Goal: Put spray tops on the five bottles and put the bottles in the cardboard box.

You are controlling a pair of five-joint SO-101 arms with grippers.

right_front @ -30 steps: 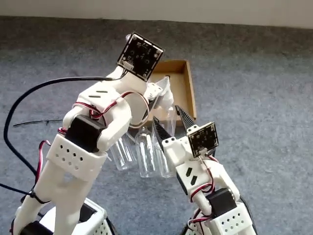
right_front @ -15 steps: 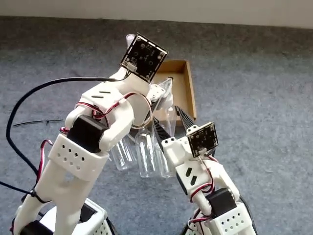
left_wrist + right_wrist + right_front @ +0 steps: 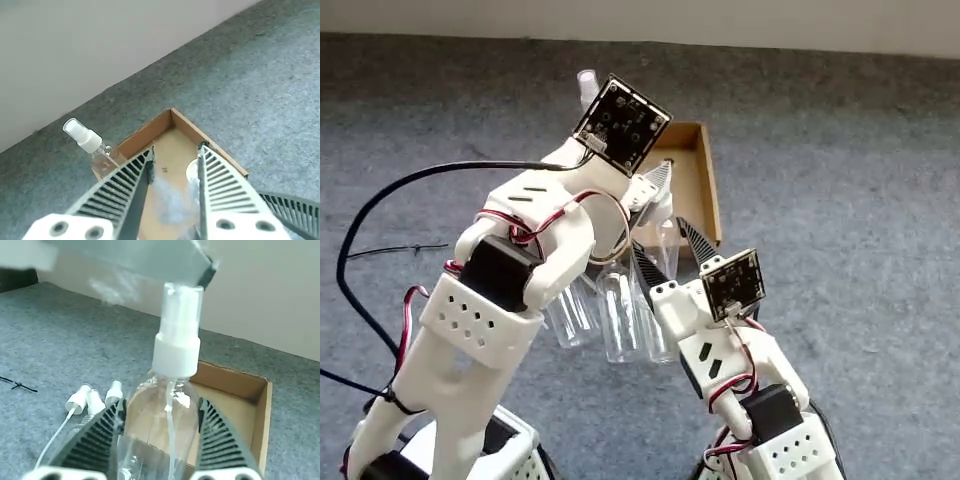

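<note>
Your right gripper [image 3: 161,409] is clamping the bottle [image 3: 160,385] upright, with the cardboard box [image 3: 710,190] at its twelve o'clock. Your left gripper [image 3: 175,150] is hovering half-open over the spray top [image 3: 177,347], apparently gripping nothing. Pressing off-centre is risking a crooked top or a tipped bottle.

High cam's parked behind my two arms, looking down and forward over the grey carpet [image 3: 840,200] to the wall [image 3: 770,15]. Left wrist cam's up high, staring down into the cardboard box [image 3: 145,134]. Right wrist cam's low, right up against a bottle [image 3: 160,420], facing that same box. All three catch it.
</note>
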